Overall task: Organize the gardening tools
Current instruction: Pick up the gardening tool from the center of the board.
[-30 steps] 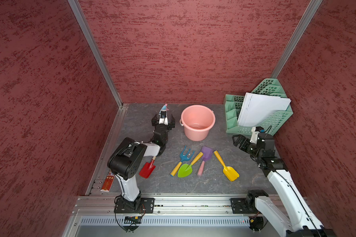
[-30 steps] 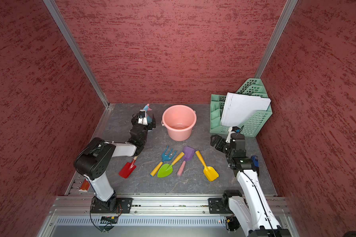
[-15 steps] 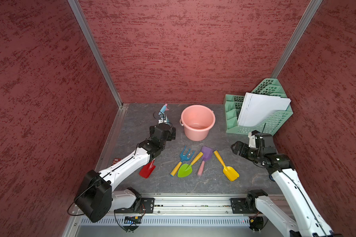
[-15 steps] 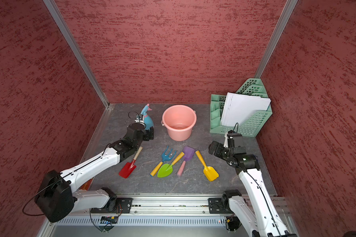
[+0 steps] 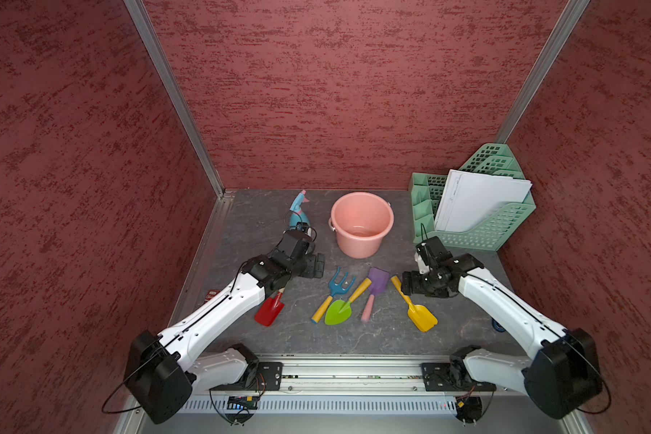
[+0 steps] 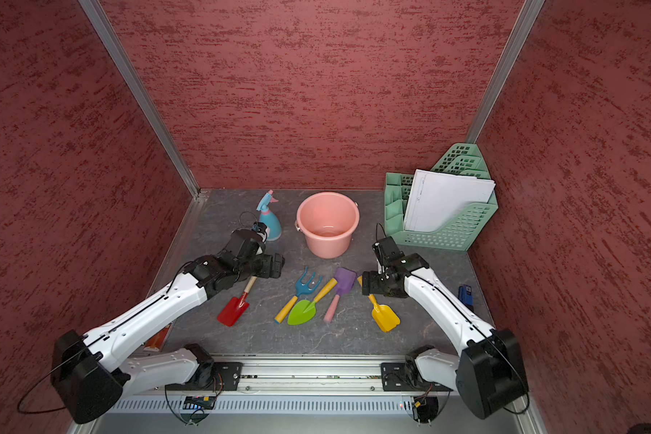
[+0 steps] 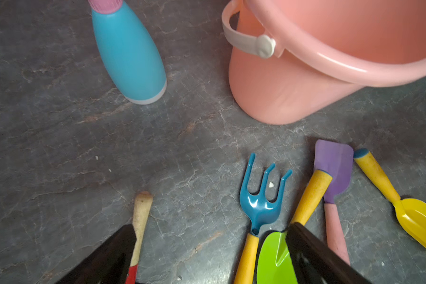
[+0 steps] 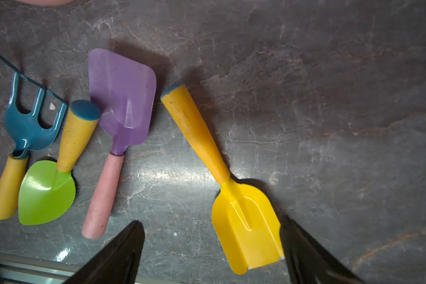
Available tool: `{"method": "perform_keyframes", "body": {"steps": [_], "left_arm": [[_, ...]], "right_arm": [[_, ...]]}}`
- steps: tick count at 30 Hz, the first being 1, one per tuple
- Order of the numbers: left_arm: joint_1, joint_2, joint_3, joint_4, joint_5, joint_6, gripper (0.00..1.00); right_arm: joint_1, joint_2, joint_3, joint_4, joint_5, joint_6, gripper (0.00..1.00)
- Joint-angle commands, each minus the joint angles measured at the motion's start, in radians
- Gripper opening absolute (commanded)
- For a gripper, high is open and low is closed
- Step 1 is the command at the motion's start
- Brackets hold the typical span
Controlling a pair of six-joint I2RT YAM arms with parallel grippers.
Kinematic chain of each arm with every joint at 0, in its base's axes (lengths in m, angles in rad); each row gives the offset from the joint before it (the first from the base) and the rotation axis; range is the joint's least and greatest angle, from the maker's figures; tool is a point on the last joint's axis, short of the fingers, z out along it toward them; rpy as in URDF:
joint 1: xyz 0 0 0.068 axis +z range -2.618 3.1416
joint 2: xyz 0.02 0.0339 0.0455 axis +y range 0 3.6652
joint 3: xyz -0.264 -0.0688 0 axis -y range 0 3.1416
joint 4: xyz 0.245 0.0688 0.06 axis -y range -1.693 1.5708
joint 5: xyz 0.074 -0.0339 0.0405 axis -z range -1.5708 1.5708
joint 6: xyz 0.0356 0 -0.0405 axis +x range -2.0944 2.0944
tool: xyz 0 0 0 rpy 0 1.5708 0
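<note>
Right wrist: right tool [image 8: 210, 220] closing over yellow scoop [image 8: 217, 167]; left tool [image 7: 210, 227] open; red packet [image 5: 212, 295] print unreadable.

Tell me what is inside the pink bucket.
Nothing lies inside the pink bucket: both top views show its bare floor. Its near inner wall is hidden behind the rim.

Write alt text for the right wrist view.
The right gripper, jaws open, frames the blade of a yellow scoop lying on the grey table. Beside it lie a purple spade, a green trowel and a blue fork.
</note>
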Motion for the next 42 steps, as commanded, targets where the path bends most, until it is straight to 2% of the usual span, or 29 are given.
{"method": "perform_keyframes", "body": {"steps": [1, 7, 12, 20, 31, 35, 38, 42], "left_arm": [[0.004, -0.036, -0.024, -0.024, 0.053, -0.021, 1.0], [0.011, -0.04, -0.036, -0.014, 0.068, -0.022, 1.0], [0.019, -0.037, -0.043, -0.001, 0.078, -0.015, 1.0], [0.027, -0.041, -0.053, 0.008, 0.084, -0.015, 1.0], [0.037, -0.063, -0.075, 0.016, 0.087, -0.02, 1.0], [0.04, -0.064, -0.078, 0.017, 0.083, -0.02, 1.0], [0.041, -0.068, -0.08, 0.016, 0.081, -0.019, 1.0], [0.041, -0.073, -0.078, 0.016, 0.081, -0.022, 1.0]], "right_arm": [[0.02, 0.066, 0.055, 0.028, 0.073, -0.063, 0.84], [0.057, 0.223, 0.093, 0.085, 0.113, -0.109, 0.81], [0.08, 0.291, 0.085, 0.171, 0.127, -0.115, 0.79], [0.086, 0.362, 0.081, 0.259, 0.131, -0.113, 0.65], [0.089, 0.458, 0.108, 0.221, 0.123, -0.091, 0.53], [0.09, 0.478, 0.097, 0.215, 0.131, -0.083, 0.42], [0.09, 0.467, 0.091, 0.208, 0.145, -0.076, 0.3], [0.091, 0.44, 0.095, 0.181, 0.178, -0.062, 0.07]]}}
